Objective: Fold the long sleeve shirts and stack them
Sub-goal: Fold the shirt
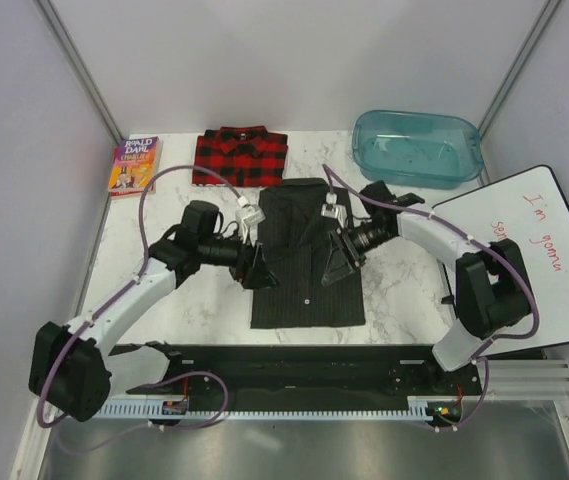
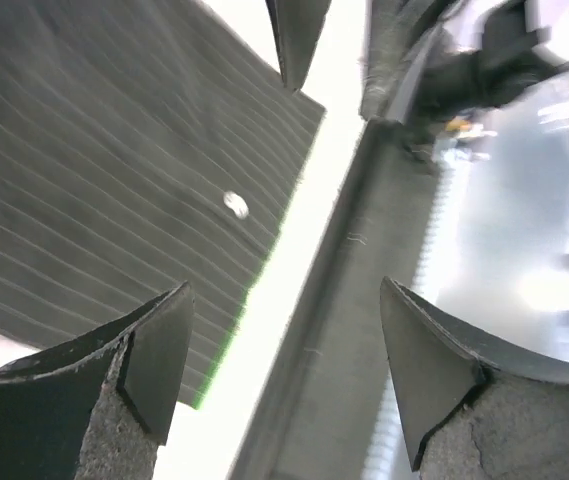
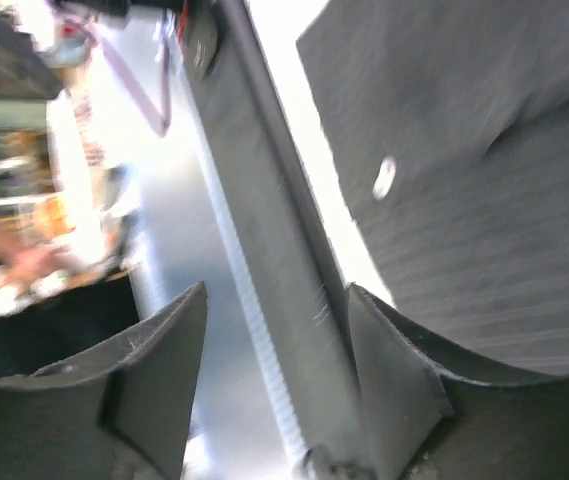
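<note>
The dark charcoal pinstriped long sleeve shirt (image 1: 306, 255) lies folded into a long rectangle in the middle of the table. It also shows as striped cloth in the left wrist view (image 2: 114, 170) and in the right wrist view (image 3: 474, 150), each with a pale button. The red-and-black plaid shirt (image 1: 240, 157) lies folded behind it, touching its far edge. My left gripper (image 1: 257, 268) hangs over the dark shirt's left edge, open (image 2: 284, 340), with nothing between its fingers. My right gripper (image 1: 339, 265) hangs over the right half, also open (image 3: 276, 340) and holding nothing.
A colourful paperback book (image 1: 134, 165) lies at the back left. A clear blue plastic tub (image 1: 416, 147) stands at the back right. A whiteboard with red writing (image 1: 534, 250) rests at the table's right edge. White walls enclose three sides.
</note>
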`<state>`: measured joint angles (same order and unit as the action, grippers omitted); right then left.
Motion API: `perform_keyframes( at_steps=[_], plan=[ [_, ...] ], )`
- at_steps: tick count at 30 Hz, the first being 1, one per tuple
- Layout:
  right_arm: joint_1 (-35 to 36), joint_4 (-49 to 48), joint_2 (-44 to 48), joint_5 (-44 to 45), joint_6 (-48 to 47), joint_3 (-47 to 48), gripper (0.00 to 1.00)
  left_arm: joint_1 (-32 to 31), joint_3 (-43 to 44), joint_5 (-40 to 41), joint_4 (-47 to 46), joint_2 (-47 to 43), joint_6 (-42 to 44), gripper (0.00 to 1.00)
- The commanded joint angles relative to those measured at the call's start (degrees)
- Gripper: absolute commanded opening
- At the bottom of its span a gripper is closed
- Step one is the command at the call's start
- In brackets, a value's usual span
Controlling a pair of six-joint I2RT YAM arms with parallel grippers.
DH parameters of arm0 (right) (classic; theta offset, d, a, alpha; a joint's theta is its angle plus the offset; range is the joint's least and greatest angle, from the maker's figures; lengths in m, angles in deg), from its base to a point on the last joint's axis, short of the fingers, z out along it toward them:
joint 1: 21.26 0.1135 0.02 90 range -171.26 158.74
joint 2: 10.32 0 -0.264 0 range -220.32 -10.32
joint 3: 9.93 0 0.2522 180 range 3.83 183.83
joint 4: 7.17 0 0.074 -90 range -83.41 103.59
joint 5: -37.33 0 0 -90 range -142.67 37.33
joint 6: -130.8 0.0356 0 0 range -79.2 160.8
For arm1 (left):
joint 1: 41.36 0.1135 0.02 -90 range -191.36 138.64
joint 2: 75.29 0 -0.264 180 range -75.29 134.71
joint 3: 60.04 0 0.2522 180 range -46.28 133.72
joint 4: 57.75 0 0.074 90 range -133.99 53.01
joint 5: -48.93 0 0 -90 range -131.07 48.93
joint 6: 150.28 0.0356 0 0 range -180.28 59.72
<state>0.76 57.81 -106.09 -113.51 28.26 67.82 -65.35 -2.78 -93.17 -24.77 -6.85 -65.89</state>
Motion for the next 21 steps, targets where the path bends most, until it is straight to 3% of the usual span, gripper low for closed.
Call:
perform_keyframes(
  at_steps=[1,3,5,6,9,14,21],
  plan=[
    [1.09,-18.06,-0.02,6.23,9.19,4.64,0.55,-10.78,7.8,23.04,11.08,-2.53,18.68,0.81],
    [2.76,-18.7,-3.01,8.09,9.02,6.75,0.43,-19.2,6.51,31.41,12.42,-4.71,26.82,0.82],
    [4.95,-20.8,-7.23,9.77,10.33,8.78,0.38,-25.29,1.78,40.26,10.93,-7.09,31.51,0.86],
    [5.66,-21.94,-9.16,11.08,10.69,9.05,0.37,-31.24,-0.24,43.8,7.18,-8.05,34.84,0.86],
    [6.46,-26.16,-13.37,13.63,11.04,8.88,0.34,-39.26,-5.7,52.43,1.98,-9.03,39.08,0.84],
    [6.46,-27.05,-18.4,18.56,7.7,9.67,0.33,-45.17,-8.08,60.69,-7.17,-3.94,41.89,0.72],
    [6.46,-27.49,-21.65,19.71,7.17,7.39,0.31,-52.12,-11.34,63.34,-16.49,1.42,42.96,0.67]
  ],
)
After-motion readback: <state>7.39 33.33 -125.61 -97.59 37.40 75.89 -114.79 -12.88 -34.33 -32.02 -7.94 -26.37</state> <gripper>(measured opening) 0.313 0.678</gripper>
